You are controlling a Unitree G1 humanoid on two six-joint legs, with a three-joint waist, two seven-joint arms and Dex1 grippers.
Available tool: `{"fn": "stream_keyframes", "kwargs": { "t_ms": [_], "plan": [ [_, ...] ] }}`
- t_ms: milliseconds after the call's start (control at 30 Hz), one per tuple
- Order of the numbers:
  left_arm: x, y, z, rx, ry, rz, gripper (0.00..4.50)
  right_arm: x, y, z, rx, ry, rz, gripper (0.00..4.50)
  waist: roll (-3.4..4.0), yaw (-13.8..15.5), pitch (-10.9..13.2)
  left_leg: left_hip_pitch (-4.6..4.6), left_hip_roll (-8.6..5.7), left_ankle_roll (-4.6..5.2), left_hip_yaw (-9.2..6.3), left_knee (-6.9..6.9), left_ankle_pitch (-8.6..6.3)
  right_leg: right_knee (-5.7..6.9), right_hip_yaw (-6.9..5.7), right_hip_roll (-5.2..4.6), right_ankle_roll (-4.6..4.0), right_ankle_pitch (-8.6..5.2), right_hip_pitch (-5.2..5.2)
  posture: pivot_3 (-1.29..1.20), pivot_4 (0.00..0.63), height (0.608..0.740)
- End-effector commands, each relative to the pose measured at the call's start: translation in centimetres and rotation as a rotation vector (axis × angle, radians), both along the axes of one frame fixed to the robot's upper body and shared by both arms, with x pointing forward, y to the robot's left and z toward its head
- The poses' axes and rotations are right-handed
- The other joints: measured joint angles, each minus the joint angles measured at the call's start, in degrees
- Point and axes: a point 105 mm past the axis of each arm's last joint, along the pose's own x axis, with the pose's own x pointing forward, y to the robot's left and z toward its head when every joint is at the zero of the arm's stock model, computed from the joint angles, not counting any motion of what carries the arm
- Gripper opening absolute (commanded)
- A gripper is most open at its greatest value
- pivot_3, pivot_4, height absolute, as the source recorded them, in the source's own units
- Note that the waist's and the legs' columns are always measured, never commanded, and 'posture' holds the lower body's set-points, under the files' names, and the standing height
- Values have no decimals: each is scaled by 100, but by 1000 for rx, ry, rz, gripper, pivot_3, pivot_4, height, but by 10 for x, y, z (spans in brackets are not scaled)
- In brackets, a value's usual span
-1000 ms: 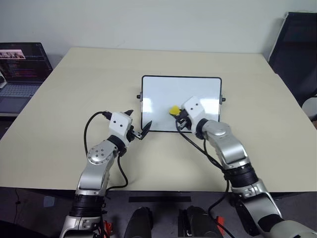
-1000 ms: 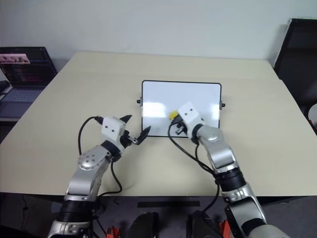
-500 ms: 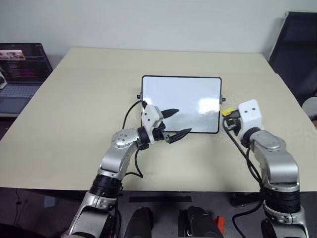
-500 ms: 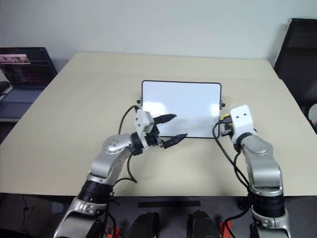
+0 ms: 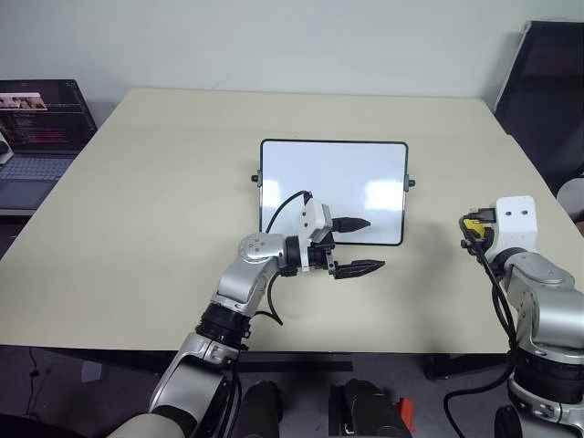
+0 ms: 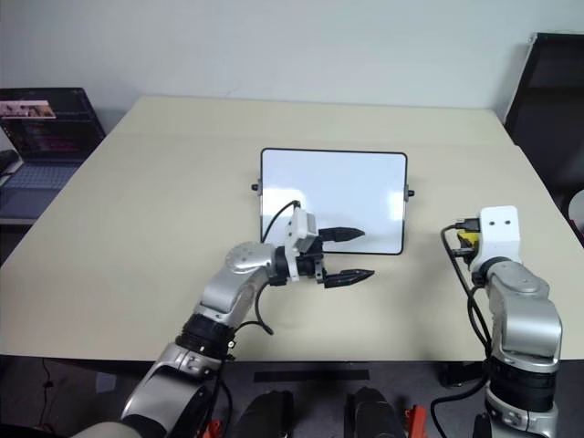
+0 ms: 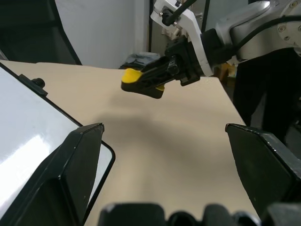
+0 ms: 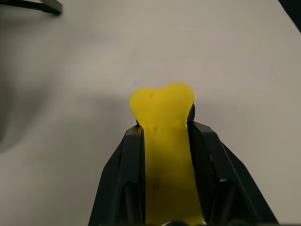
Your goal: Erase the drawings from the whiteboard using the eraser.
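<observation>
Yellow foam of the eraser (image 8: pixel 162 141) is pinched flat between the two black fingers of my right gripper (image 8: pixel 164 123), held above bare tabletop (image 5: pixel 146 219) at about four o'clock from the whiteboard (image 5: pixel 333 187), well apart from it. My left gripper (image 5: pixel 354 246) spreads its fingers wide at the board's near edge, around six o'clock. No drawings show on the glossy white surface.

Head cameras overlook the table (image 5: pixel 137 228); wrist cameras look close along each pincer.

Clean whiteboard (image 5: pixel 333 187) stands propped up; yellow eraser (image 8: pixel 164 141) pinched
</observation>
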Motion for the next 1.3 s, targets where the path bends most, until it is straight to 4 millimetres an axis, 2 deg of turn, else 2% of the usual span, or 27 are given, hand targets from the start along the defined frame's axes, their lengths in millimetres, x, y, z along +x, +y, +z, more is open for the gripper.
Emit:
{"fn": "stream_keyframes", "kwargs": {
  "t_ms": [33,367,733,800,900,1067,1200,1300],
  "plan": [
    [0,-4,8,-1,-65,-16,4500,0,-2,-3,36,-19,3,1015,0,-4,0,0,0,0,-1,0,0,0,0,1,0,0,0,0,150,740],
    [0,1,9,2,-72,-5,4500,13,17,-8,61,-33,91,1015,3,-2,2,0,1,0,-1,2,0,2,1,3,2,1,0,0,150,740],
    [1,5,11,6,-78,15,4500,18,27,-16,66,-16,123,1015,3,0,2,0,2,0,-2,2,0,4,0,3,2,1,0,0,150,740],
    [1,5,11,6,-78,17,4500,18,26,-16,69,-12,122,1716,3,0,2,0,2,0,-2,2,0,4,0,3,2,1,0,0,150,740],
    [1,6,11,8,-78,18,4500,18,25,-16,69,-11,121,2540,3,1,2,0,2,0,-2,3,0,4,1,3,2,1,0,0,150,740],
    [1,6,12,10,-80,20,4500,19,24,-16,64,-9,111,4400,4,1,1,0,2,0,-2,3,0,6,1,3,1,1,0,0,150,740],
    [1,7,13,10,-83,26,4500,20,23,-14,70,-20,95,4456,4,1,1,0,2,0,-2,4,0,7,1,3,2,1,0,0,150,740],
    [3,11,16,2,-83,49,4500,22,21,-5,93,-67,73,4456,4,0,1,0,2,0,-2,5,0,8,1,3,2,1,0,0,150,740]
  ]
}}
